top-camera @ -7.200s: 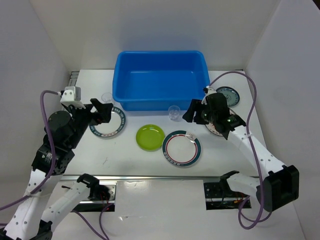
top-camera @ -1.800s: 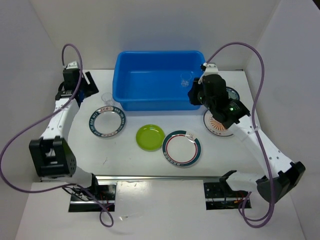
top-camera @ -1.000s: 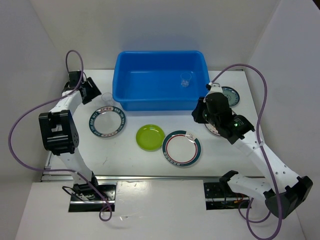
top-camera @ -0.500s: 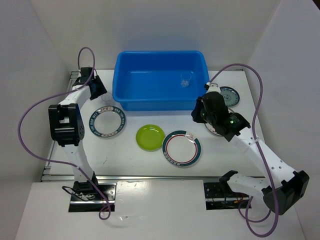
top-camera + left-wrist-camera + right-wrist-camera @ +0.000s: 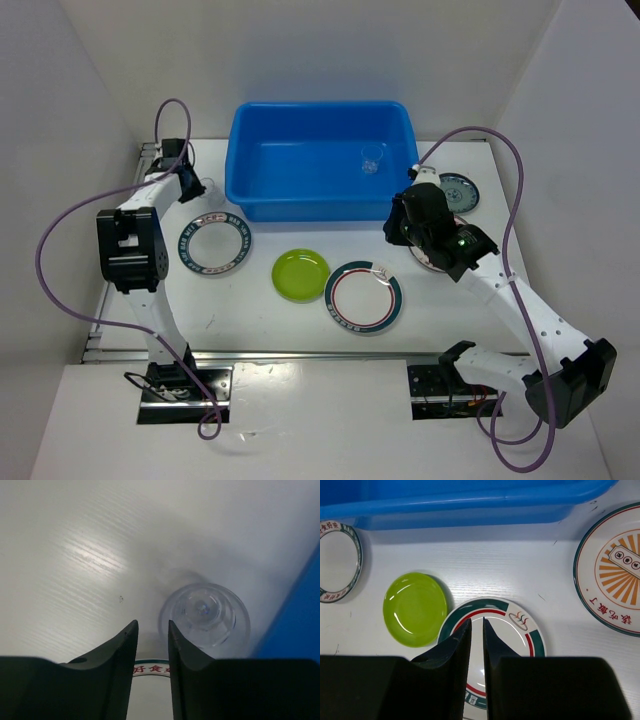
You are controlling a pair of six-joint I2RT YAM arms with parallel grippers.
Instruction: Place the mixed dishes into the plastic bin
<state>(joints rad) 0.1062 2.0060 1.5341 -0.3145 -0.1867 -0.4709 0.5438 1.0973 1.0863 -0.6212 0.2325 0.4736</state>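
At left, the left gripper [image 5: 153, 625], jaws drawn to a narrow slit, sits at the rim of a clear cup [image 5: 205, 611] standing just beside the blue plastic bin [image 5: 300, 208]. It does not grip the cup. A second cup [image 5: 371, 160] lies inside the bin. At right, the right gripper [image 5: 477, 621], barely parted and empty, hangs over a teal-rimmed plate [image 5: 517, 635].

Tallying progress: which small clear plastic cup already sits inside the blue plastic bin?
The clear cup near the blue bin's right end; the other clear cup stands outside, by the left gripper.
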